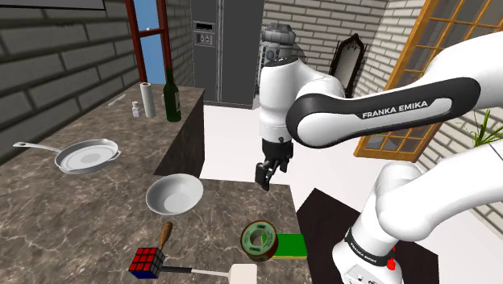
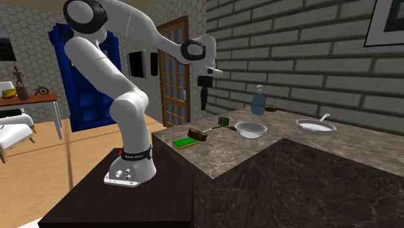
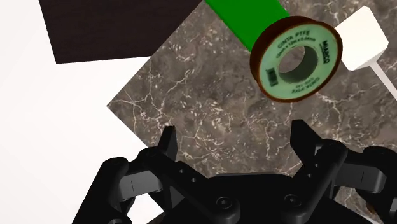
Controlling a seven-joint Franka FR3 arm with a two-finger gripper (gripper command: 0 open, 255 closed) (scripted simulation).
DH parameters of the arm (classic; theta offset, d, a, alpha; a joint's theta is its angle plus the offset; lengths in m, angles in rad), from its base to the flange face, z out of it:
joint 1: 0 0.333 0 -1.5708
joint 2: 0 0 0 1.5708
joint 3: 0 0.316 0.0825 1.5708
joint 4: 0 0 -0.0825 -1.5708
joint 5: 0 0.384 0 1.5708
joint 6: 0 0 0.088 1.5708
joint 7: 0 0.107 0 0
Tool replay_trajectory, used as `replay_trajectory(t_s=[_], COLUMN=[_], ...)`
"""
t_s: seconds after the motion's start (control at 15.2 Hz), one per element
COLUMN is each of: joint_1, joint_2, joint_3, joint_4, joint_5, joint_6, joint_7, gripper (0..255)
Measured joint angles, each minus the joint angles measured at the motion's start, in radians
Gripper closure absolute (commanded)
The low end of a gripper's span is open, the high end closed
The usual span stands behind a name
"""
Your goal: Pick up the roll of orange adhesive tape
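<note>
A: Tape [image 1: 259, 240] first — where does it sit?
B: On the dark marbled counter [image 1: 81, 218], near the edge closest to the stand, touching a green block [image 1: 292, 244]. Its rim is brown and its face pale green with print, hole towards the shoulder camera. Whether it leans on the block or lies over it, I cannot tell.
A: And the gripper [image 1: 270, 171]?
B: Up in the air over the counter's edge, well apart from the roll, fingers [image 3: 167, 143] spread wide with nothing between them — in the wrist view the tape lies beyond the tips.
A: What else is close?
B: A white square-headed tool [image 1: 243, 273] just beside the roll, a colour cube [image 1: 147, 262], a wooden-handled brush [image 1: 164, 235], a white bowl [image 1: 174, 194] and, farther off, a pan [image 1: 87, 155]
</note>
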Motion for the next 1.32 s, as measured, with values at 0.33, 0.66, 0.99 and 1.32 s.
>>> replay_trajectory(t_s=[0.33,0.66,0.99,1.32], joint_1=[0.026,0.037,0.029,0.018], joint_2=[0.119,0.274,0.445,0.522], joint_3=[0.105,0.211,0.294,0.312], joint_4=[-0.026,-0.016,0.017,0.007], joint_5=[0.042,0.055,0.015,-0.028], joint_6=[0.108,0.214,0.313,0.389], joint_7=[0.114,0.242,0.366,0.410], gripper=[0,0,0,0])
